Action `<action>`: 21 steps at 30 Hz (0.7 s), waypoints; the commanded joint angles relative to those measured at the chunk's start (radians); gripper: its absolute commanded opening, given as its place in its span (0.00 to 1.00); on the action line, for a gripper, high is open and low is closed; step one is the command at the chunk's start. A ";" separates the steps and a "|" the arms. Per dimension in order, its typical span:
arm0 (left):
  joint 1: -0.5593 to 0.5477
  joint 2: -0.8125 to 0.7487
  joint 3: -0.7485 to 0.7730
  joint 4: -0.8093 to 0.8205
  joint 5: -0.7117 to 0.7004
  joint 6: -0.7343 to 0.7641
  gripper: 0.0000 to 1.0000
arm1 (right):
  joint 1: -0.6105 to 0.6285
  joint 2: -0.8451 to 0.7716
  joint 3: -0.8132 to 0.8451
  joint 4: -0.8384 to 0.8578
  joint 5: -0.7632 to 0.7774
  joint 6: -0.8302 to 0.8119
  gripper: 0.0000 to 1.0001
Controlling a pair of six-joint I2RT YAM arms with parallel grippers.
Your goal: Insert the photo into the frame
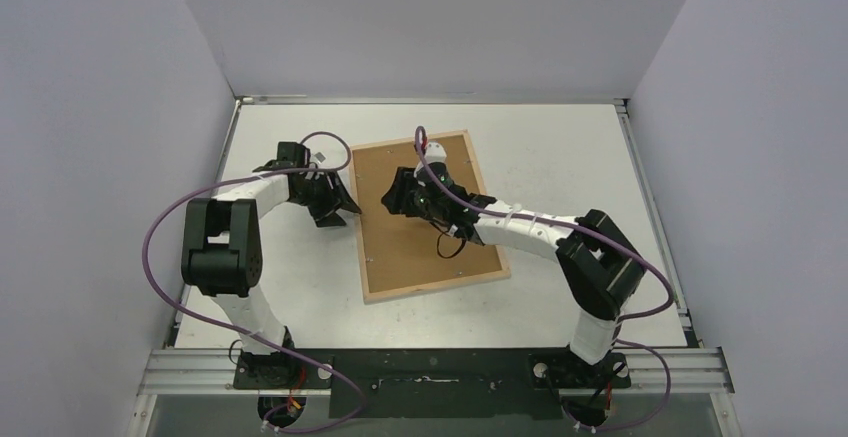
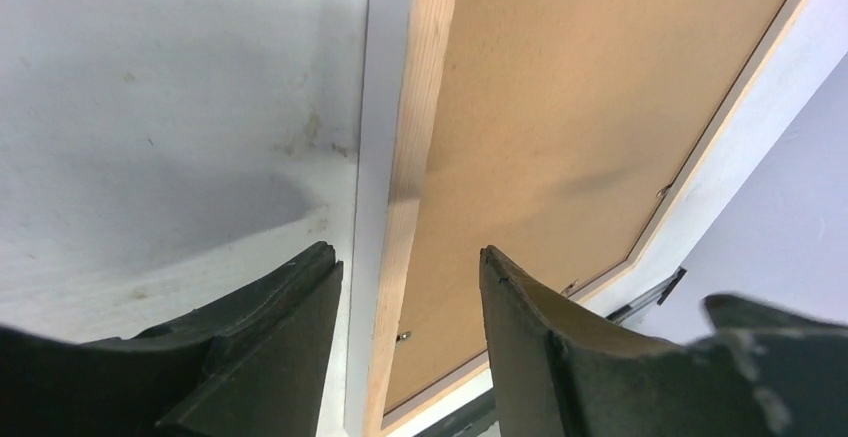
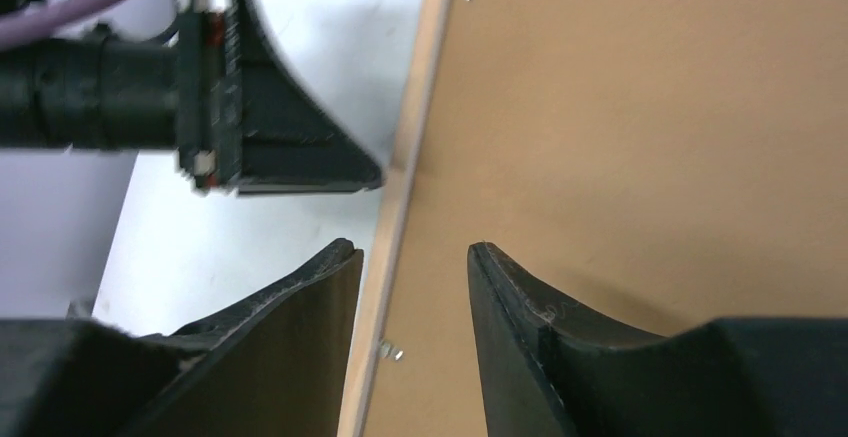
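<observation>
Left gripper point(image 2: 405, 257): 2 fingers parted, straddling the left wooden rim of the frame point(image 1: 437, 288), gaps on both sides; right gripper point(image 3: 411, 249): jaws likewise parted, same rim seen between them; frame: back up, flat on white table point(image 1: 560, 157), brown backing board point(image 1: 415, 252) inside.

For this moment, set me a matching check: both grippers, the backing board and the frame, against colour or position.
Things:
1. left gripper
2. right gripper
3. backing board
4. frame

Descriptions:
A. light wood rim
B. brown, lying in the frame
C. open, arm stretched across the board
D. open, arm off the board, at the frame's left edge

Pairs: 1-D, 2-C, 3-B, 4-A
</observation>
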 commanded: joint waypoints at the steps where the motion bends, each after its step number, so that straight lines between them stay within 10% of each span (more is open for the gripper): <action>1: 0.023 0.052 0.075 0.092 0.027 -0.010 0.52 | -0.062 0.052 0.095 0.011 0.060 0.003 0.43; 21: -0.027 0.265 0.241 0.086 0.099 0.075 0.05 | -0.131 0.349 0.393 -0.032 -0.052 0.016 0.39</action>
